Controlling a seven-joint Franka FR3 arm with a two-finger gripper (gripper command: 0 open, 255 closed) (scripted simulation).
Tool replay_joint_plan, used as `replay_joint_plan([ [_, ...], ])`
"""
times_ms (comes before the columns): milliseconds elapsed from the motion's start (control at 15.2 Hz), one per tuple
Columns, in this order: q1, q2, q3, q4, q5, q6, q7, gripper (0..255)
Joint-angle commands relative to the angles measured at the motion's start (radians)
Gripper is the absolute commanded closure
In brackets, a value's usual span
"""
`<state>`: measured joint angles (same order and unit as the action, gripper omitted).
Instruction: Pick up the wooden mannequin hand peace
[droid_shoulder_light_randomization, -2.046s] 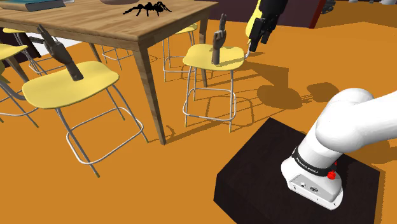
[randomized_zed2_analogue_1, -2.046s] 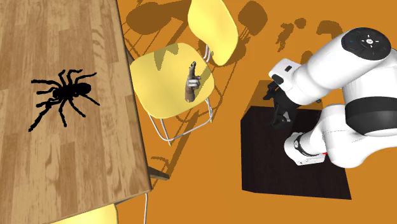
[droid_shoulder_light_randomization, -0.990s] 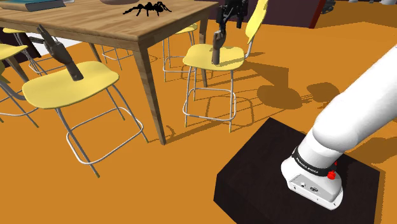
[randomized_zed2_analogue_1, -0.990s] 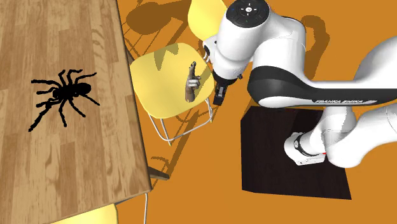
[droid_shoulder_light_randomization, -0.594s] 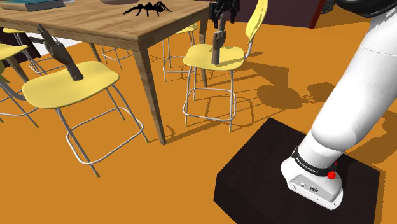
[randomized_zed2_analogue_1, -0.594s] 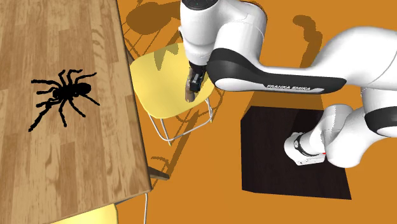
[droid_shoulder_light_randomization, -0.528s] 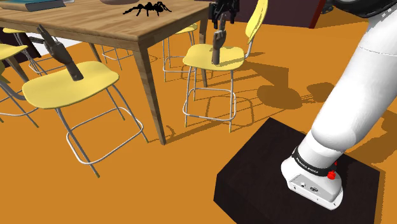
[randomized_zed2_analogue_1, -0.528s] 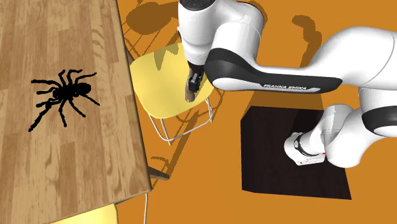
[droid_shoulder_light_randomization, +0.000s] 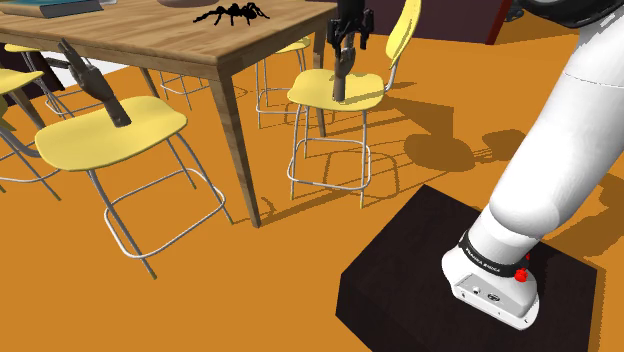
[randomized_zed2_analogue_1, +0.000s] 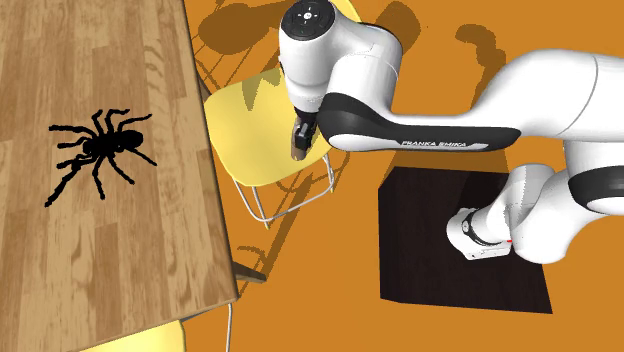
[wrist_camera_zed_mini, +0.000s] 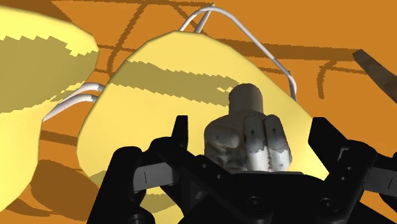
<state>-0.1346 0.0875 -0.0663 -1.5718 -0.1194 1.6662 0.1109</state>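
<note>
I have the black two-finger claw (droid_shoulder_light_randomization: 344, 44) down over the dark brown mannequin hand with two raised fingers (droid_shoulder_light_randomization: 341, 79). The hand stands on the yellow moulded seat of a metal-legged chair (droid_shoulder_light_randomization: 368, 91), beside the corner of the wooden plank counter (droid_shoulder_light_randomization: 150, 38).

Its long axis is upright. The wrist stub sits on the seat and the raised fingers point straight up into the claw, so in the shoulder view I can see only the palm and wrist below the black fingers.

From the wrist view I am looking down along that axis. The curled knuckles of the hand (wrist_camera_zed_mini: 254, 141) are nearest, with the round wrist beyond them. One black finger (wrist_camera_zed_mini: 181, 135) stands on each side, and a strip of yellow seat shows between each finger and the hand. So the claw is spread wide and straddles the hand without touching it.

Half a second ago the claw sat higher, level with the raised fingertips. Now it has dropped to surround the upper part of the hand. Two seconds ago it was off by the chair's backrest, towards the shoulder view's right. The hand itself has kept its spot and its upright pose on the seat throughout.

A flat black spider figure (randomized_zed2_analogue_1: 96, 150) lies on the counter, well apart from the chair.
</note>
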Motion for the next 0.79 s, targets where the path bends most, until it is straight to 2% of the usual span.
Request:
replay_joint_plan([
  [0,0.0,-0.001,0.0,-0.007,0.0,0.007,0.001,255],
  [594,0.0,-0.001,0.0,-0.006,0.0,0.006,0.001,255],
  [726,0.0,0.004,0.0,0.026,0.001,-0.022,-0.002,255],
])
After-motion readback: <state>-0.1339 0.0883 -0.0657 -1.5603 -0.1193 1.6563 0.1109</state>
